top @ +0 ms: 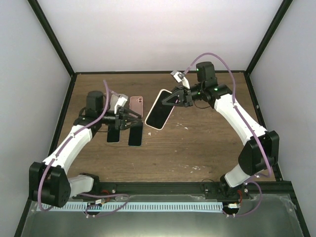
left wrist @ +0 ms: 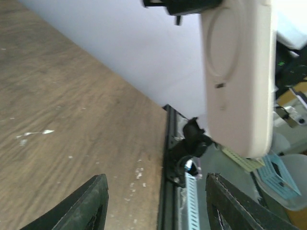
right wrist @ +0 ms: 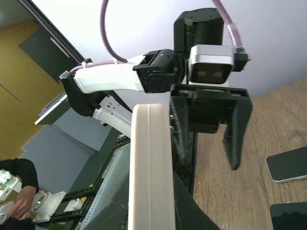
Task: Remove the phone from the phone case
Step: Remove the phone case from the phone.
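Observation:
My right gripper (top: 174,100) is shut on a phone in a cream case (top: 159,109) and holds it tilted above the table, dark screen up. In the right wrist view the cased phone (right wrist: 148,163) stands edge-on between my fingers (right wrist: 192,206). My left gripper (top: 134,120) is open and empty, just left of the cased phone and apart from it. The left wrist view shows the case's cream back (left wrist: 238,72) above and to the right of my spread fingers (left wrist: 91,206). The open left gripper also shows in the right wrist view (right wrist: 208,139).
Two dark phones (top: 112,134) (top: 136,133) lie on the wooden table under the left gripper. A pink phone (top: 137,103) and a pale phone (top: 117,101) lie behind them. Black frame rails (top: 163,187) run along the near edge.

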Available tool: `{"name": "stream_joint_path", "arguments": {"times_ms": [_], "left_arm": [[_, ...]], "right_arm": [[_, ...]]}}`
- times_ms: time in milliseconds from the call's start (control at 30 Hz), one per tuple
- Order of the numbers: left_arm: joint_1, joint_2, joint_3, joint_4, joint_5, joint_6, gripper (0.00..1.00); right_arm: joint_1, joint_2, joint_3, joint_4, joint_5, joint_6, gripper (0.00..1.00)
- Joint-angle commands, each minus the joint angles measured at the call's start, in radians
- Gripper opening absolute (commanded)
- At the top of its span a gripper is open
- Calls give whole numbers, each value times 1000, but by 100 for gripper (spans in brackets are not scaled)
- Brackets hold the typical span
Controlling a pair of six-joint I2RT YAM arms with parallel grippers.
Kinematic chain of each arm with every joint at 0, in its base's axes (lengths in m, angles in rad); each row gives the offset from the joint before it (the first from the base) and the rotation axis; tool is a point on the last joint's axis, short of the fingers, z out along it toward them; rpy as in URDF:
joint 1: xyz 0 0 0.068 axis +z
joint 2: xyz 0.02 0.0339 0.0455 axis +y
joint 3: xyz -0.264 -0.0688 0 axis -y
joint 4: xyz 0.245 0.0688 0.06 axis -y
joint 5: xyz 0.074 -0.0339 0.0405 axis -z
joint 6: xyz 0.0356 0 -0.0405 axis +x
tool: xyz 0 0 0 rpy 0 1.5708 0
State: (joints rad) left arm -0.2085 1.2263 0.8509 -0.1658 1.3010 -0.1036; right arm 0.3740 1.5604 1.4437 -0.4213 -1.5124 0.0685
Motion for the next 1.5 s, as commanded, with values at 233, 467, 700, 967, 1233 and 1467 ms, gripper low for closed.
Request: {"name": "stream_joint_path", "arguments": {"times_ms": [233, 467, 700, 967, 1233, 1467], "left_arm": [[-72, -33, 49, 51, 106, -123, 56], [-96, -28, 52, 105, 85, -175, 55], [-99, -12, 52, 74, 15, -139, 52], [-76, 32, 9, 117, -22, -117, 45], [-76, 81, 2, 105, -107, -80, 37], [-84, 114, 27, 34, -190, -13, 31]], "right_arm": [[-9, 7, 9, 48, -23, 42, 1], [-8, 12, -5, 63, -20, 51, 1], [-8, 8, -8, 73, -51, 63, 1], [0, -10, -23, 78, -122, 65, 1], [14, -21, -23, 56, -190, 47, 1], [25, -20, -17, 42, -210, 31, 1]]}}
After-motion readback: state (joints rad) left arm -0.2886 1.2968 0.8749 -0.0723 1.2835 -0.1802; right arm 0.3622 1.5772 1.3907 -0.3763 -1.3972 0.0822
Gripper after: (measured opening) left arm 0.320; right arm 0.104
